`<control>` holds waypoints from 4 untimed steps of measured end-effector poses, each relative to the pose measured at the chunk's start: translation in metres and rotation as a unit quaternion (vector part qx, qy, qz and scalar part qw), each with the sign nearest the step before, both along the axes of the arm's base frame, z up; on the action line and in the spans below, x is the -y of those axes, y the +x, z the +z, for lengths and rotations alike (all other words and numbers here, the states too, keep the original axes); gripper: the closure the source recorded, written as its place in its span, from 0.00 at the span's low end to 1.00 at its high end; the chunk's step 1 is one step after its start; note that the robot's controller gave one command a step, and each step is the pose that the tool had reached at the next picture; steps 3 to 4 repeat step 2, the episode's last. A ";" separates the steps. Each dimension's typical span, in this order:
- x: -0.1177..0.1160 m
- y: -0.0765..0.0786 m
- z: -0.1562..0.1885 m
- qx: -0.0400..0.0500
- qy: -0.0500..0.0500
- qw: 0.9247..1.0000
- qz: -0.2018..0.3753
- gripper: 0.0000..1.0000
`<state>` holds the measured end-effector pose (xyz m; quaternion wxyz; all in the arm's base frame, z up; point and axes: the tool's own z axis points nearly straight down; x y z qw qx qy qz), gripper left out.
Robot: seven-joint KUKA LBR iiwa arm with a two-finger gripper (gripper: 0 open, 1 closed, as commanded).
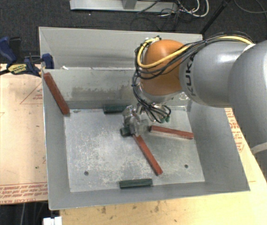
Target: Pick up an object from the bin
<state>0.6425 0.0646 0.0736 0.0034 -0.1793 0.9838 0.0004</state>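
My gripper [134,124] is low over the middle of the bin floor, under the orange cover. A small dark green piece [125,131] lies right at its lower left tip; whether it is gripped I cannot tell. A reddish-brown stick [148,155] runs from just below the gripper diagonally toward the front right. A second reddish-brown stick [172,133] lies nearly level to the gripper's right.
A dark green bar [113,109] lies at the foot of the back wall, left of the gripper. Another dark green bar [135,183] sits at the front edge. A third reddish-brown stick [55,93] leans along the left wall. The arm covers the bin's right back corner.
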 end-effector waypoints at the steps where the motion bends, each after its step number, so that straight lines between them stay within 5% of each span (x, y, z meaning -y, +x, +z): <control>1: 0.000 0.000 0.000 0.000 0.000 1.000 0.000 1.00; 2: -0.012 0.004 0.149 0.000 0.000 1.000 -0.009 1.00; 4: -0.012 0.004 0.149 0.000 0.000 1.000 -0.009 1.00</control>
